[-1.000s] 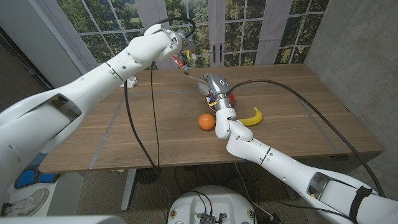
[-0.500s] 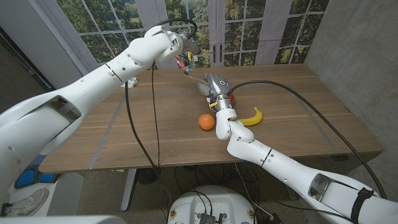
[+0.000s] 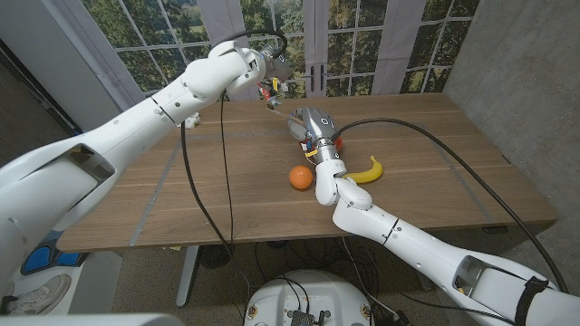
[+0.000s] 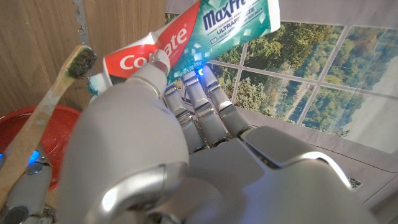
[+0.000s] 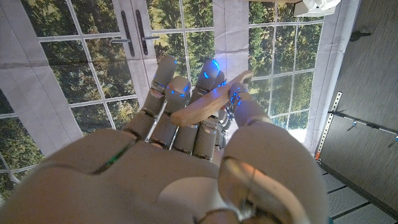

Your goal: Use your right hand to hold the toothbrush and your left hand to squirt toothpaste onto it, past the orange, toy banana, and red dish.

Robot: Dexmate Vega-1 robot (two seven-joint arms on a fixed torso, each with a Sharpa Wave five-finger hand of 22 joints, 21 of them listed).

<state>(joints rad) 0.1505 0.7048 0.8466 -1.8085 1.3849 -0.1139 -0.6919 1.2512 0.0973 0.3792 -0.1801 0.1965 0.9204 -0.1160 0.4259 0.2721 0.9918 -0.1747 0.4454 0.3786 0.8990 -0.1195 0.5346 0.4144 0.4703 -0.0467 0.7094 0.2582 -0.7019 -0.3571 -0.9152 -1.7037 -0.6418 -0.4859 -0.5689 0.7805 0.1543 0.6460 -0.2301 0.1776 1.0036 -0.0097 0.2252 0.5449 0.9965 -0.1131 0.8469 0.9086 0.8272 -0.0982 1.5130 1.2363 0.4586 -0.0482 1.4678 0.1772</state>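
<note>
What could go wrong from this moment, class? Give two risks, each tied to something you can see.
1. The toothpaste tube in the left hand has its nozzle beside the toothbrush bristles, not over them; paste might miss and drop toward the red dish below.
2. The right hand pinches the wooden handle between thumb and fingers; pressing with the tube could twist it loose.

Left hand holds toothpaste tube beside toothbrush bristles.

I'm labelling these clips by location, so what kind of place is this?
Probably a lab or test room, not a bathroom: a bare wooden table stands before a printed backdrop of windows and trees, with cables hanging below the table.
</note>
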